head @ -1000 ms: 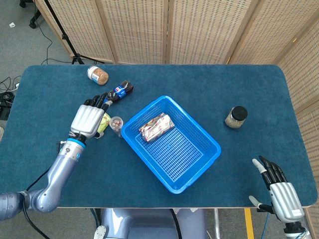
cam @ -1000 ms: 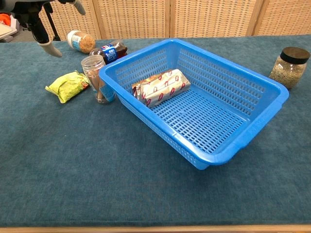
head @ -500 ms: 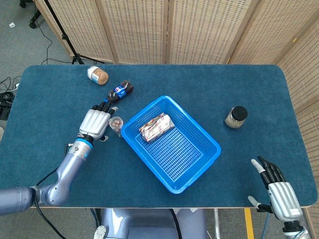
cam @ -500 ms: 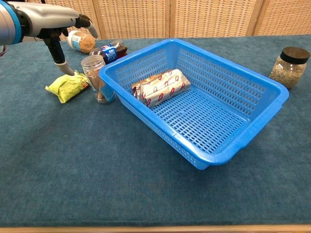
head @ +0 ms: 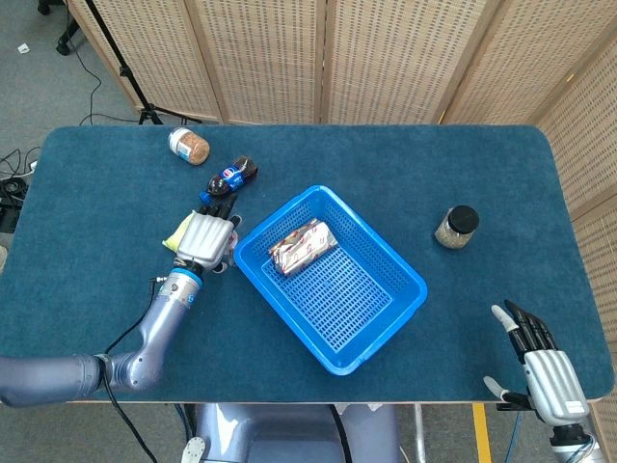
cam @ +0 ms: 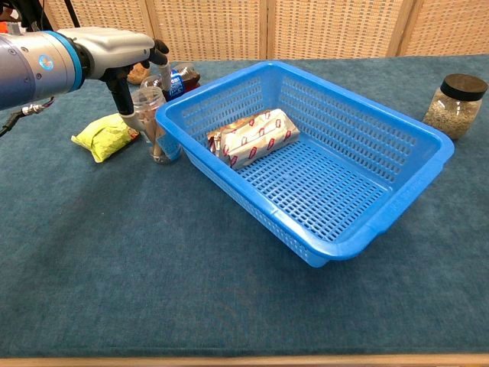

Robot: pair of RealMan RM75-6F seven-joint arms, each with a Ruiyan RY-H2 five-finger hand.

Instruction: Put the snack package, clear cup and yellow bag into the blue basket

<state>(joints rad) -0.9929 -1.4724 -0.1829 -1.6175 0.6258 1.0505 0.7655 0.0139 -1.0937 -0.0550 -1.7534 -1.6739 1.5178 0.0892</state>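
The blue basket [head: 359, 301] [cam: 330, 188] sits mid-table, with the red and silver snack package [head: 302, 244] [cam: 256, 136] lying in its far-left corner. Just outside the basket's left wall stands the clear cup [cam: 152, 122], upright. My left hand [head: 207, 236] [cam: 113, 49] hovers right over the cup, fingers apart, thumb hanging down by the cup's left side; in the head view the hand hides the cup. The yellow bag [head: 176, 234] [cam: 107, 136] lies flat left of the cup. My right hand [head: 541, 365] hovers open at the table's front right corner, holding nothing.
A small cola bottle [head: 231, 176] [cam: 180, 78] lies just behind the cup. A lidded jar [head: 189, 145] lies on its side at the far left. A dark-lidded jar [head: 457, 227] [cam: 456, 95] stands right of the basket.
My left hand has moved right and lower, from beside the yellow bag to directly above the clear cup. The right hand, the basket and the objects have stayed put.
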